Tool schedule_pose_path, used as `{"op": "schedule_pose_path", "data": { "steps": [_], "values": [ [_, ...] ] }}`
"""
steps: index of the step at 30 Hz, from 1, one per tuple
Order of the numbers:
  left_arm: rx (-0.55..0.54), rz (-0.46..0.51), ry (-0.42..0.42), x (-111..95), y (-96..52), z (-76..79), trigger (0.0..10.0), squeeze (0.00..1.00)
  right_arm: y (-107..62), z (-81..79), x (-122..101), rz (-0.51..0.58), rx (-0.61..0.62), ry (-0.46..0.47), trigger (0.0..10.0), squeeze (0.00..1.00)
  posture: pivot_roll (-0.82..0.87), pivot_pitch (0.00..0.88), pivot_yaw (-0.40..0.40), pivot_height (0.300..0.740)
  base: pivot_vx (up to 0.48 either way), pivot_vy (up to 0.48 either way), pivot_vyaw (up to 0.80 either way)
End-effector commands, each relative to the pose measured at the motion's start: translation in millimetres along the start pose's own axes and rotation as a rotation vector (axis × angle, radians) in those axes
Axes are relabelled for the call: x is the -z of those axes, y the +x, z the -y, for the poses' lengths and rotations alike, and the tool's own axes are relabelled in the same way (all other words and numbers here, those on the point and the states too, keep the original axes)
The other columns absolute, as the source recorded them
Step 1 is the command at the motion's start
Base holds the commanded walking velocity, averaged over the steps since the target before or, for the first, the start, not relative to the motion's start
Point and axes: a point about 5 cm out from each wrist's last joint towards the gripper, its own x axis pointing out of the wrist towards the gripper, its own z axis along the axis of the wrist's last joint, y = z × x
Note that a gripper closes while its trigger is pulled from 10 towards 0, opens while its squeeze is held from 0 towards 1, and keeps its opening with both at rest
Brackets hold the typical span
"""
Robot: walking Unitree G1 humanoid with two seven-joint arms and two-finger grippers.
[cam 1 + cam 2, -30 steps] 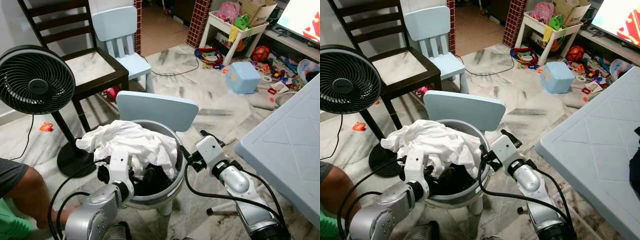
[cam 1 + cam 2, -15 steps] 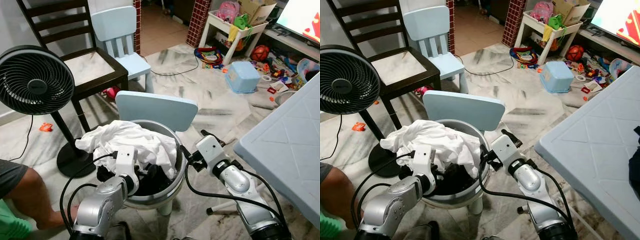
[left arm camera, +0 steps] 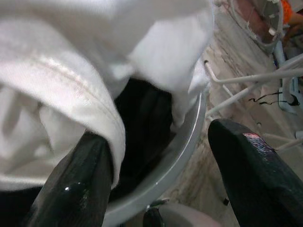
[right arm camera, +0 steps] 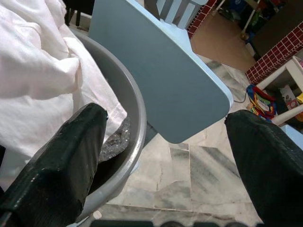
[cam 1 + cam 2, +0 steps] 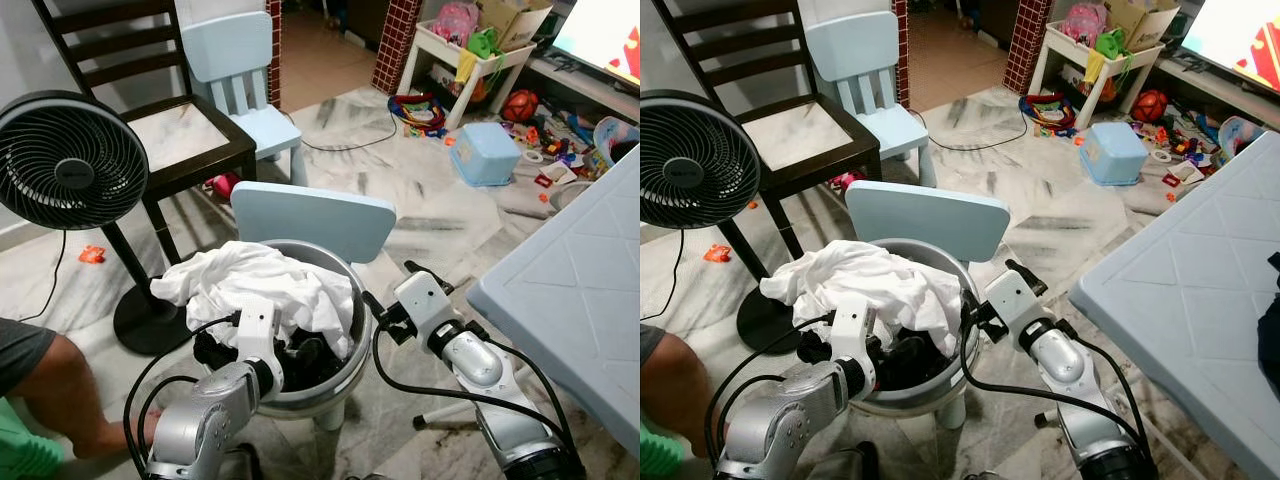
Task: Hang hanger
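- At the far left, a person's bare leg (image 5: 50, 395) shows at the near edge of the marble floor (image 5: 400, 190).
- Just beyond it stands a black pedestal fan (image 5: 72, 160), with a dark wooden chair (image 5: 160, 130) behind it and a small pale blue chair (image 5: 245, 90) further back.
- In the near middle, a grey round basket (image 5: 940, 375) sits on another pale blue child's chair (image 5: 315, 218), whose backrest rises behind the basket.
- A crumpled white cloth (image 5: 260, 280) is heaped over the basket's top, with dark clothing (image 3: 147, 118) beneath it. No hanger can be made out among the laundry.
- The left gripper (image 3: 156, 165) reaches into the near left side of the basket; its fingers are spread apart, one finger (image 3: 75, 184) tucked under the white cloth, the other outside the rim, grasping nothing.
- The right gripper (image 4: 161, 161) is at the basket's right rim, fingers (image 4: 61, 165) wide apart and holding nothing, one inside the basket and one outside.
- At the right, the corner of a pale blue table (image 5: 580, 290) juts in.
- Far right, toys lie scattered around a light blue box (image 5: 485, 152) and a white shelf (image 5: 470, 60).
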Motion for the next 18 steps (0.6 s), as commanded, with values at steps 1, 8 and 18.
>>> {"op": "schedule_pose_path", "data": {
  "steps": [1,8,18],
  "values": [
    [-0.027,-0.024,-0.017,5.9,-2.6,-3.1,2.8,0.0,0.4,3.9,0.1,-0.003,0.016,-0.001,10.0,0.0,0.06,0.13,-0.072,0.74,0.0,0.0,0.0],
    [-0.034,-0.051,-0.043,11.8,-7.4,-5.4,0.0,0.0,-1.1,5.5,1.8,-0.008,0.02,-0.004,10.0,0.0,0.06,0.128,-0.067,0.74,0.0,0.0,0.0],
    [-0.034,-0.047,-0.056,10.6,-7.4,-5.6,0.0,0.0,-0.8,5.7,1.6,-0.008,0.024,-0.001,10.0,0.0,0.06,0.125,-0.066,0.74,0.0,0.0,0.0]
  ]
}}
